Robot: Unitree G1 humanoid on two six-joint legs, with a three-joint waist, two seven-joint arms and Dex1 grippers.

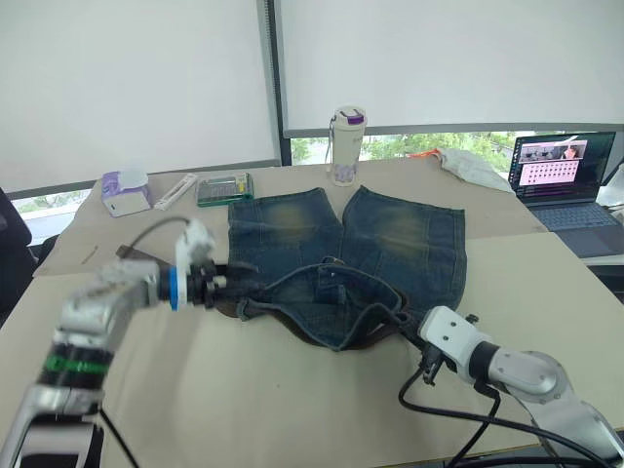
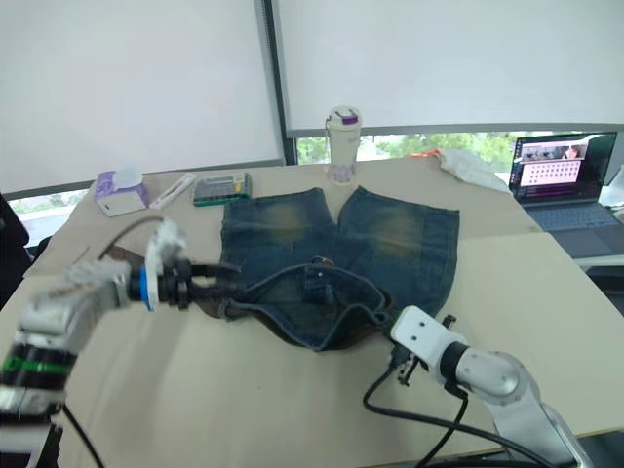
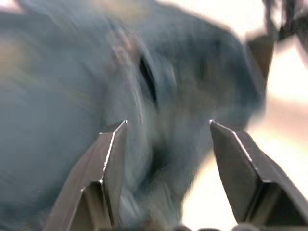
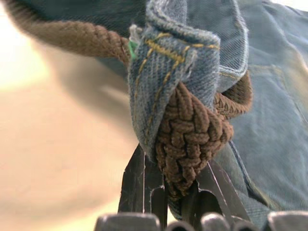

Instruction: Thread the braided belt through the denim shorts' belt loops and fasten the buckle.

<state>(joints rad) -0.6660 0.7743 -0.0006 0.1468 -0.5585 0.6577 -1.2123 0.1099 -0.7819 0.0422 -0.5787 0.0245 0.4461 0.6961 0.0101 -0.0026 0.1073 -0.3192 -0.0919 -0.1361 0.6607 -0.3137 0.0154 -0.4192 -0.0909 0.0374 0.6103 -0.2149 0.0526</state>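
Observation:
The denim shorts (image 1: 390, 234) lie flat mid-table, legs pointing away and the waistband (image 1: 322, 292) bunched up on the near side. The braided belt (image 1: 366, 338) shows as a brown strap under the waistband's near edge. My left gripper (image 1: 226, 285) is open at the waistband's left end, with blurred denim (image 3: 159, 72) between its fingers (image 3: 108, 159). My right gripper (image 1: 411, 327) is at the waistband's right end, shut on the braided belt (image 4: 187, 130). There the belt passes under a stitched denim strip (image 4: 163, 72) that looks like a belt loop. The buckle is hidden.
Along the far side stand a white bottle (image 1: 348, 132), a green box (image 1: 225, 188), a tissue box (image 1: 125, 192) and a crumpled cloth (image 1: 468, 164). A laptop (image 1: 565, 180) sits open at the far right. A black cable (image 1: 458, 414) trails by my right arm.

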